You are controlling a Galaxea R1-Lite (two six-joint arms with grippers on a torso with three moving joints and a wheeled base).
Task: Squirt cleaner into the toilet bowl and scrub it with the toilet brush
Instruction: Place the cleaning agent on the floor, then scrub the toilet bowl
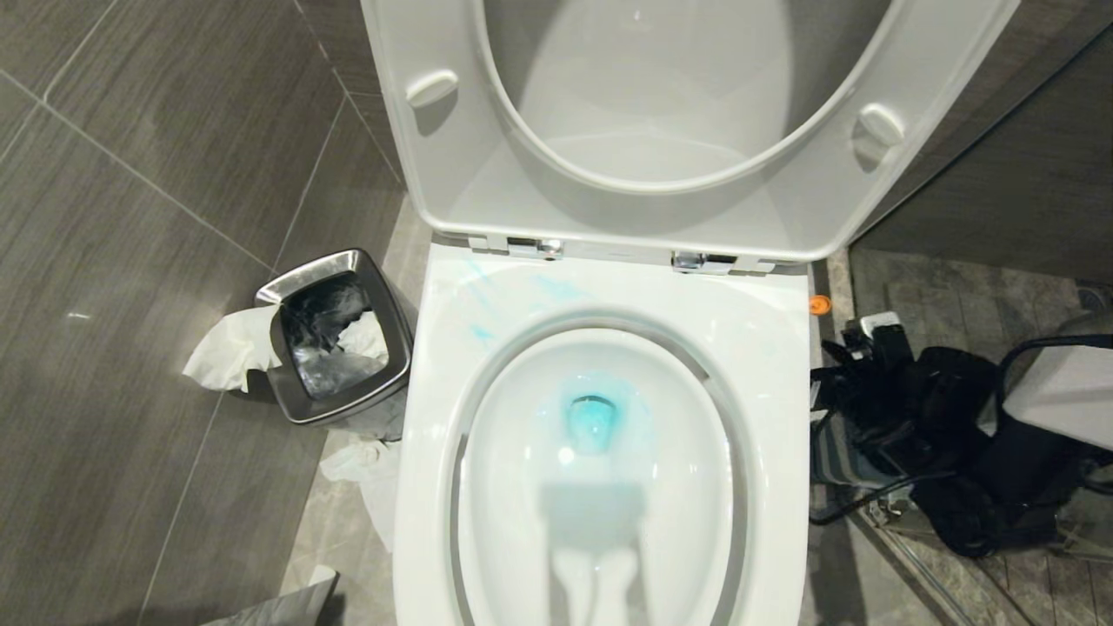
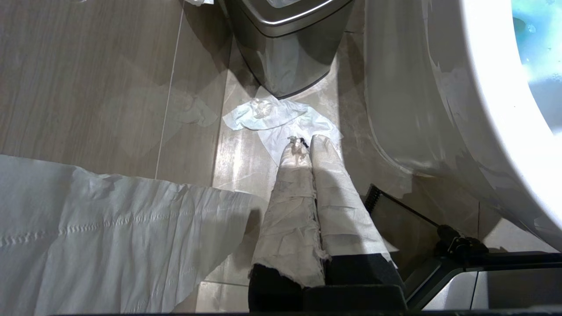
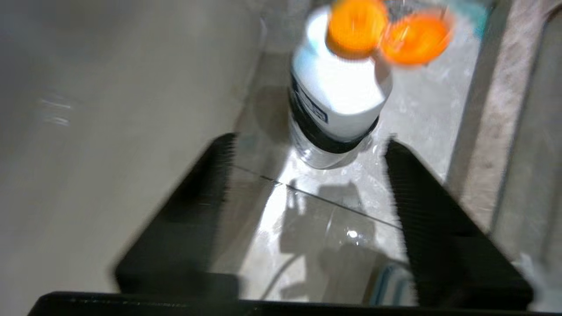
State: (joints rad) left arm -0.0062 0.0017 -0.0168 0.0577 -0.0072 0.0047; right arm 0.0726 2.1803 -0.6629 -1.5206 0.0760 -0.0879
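While cleaner tints bowl blue:
Toilet bowl [image 1: 600, 452]: centre frame, lid raised.
Cleaner [image 3: 338, 105]: upright on floor, upper centre, just beyond right hand [image 3: 307, 175], fingers spread, empty.
Left hand [image 2: 307, 149]: closed, idle.

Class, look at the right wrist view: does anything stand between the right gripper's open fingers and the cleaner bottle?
Nothing visible does. The right gripper is open, its fingers apart, and only bare wet floor lies between them and the cleaner bottle, which stands upright just ahead.
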